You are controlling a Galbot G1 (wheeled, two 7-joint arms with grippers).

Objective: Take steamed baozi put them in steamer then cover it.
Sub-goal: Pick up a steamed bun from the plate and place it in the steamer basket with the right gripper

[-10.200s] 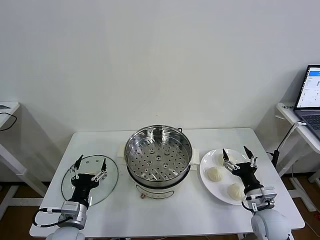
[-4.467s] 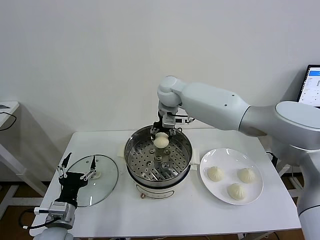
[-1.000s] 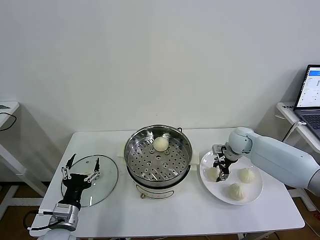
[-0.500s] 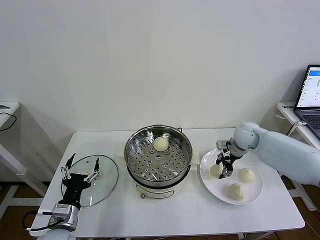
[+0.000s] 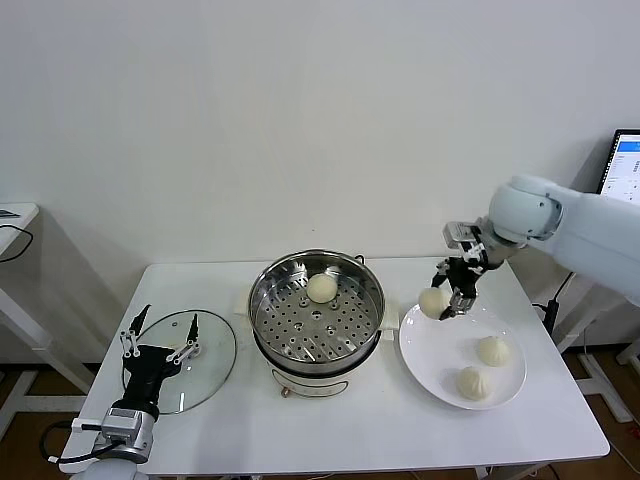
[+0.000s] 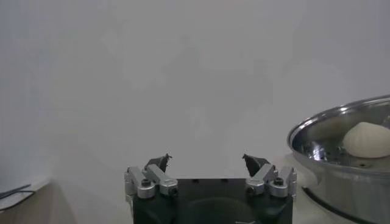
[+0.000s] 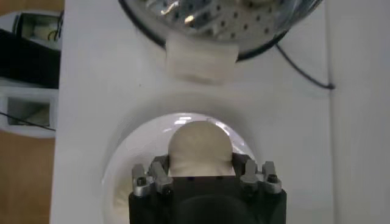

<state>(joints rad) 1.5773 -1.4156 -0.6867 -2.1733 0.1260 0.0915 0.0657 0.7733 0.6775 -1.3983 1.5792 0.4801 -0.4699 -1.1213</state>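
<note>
My right gripper (image 5: 449,293) is shut on a steamed baozi (image 5: 432,302), held in the air above the left rim of the white plate (image 5: 437,357). In the right wrist view that bun (image 7: 200,146) fills the space between the fingers of the right gripper (image 7: 201,165). Two more baozi (image 5: 491,350) (image 5: 471,382) lie on the plate. The steel steamer (image 5: 300,335) stands at the table's middle with one baozi (image 5: 321,288) on its perforated tray. My left gripper (image 5: 162,336) hovers open over the glass lid (image 5: 212,350), empty, as the left wrist view (image 6: 207,162) also shows.
The steamer's white base tab (image 7: 201,58) sticks out toward the plate. A laptop (image 5: 627,165) sits on a side table at the far right. In the left wrist view the steamer rim (image 6: 329,125) and the bun inside (image 6: 367,139) appear to one side.
My right gripper has lifted a baozi off the plate and risen up and slightly right with it. The left arm has stayed still.
</note>
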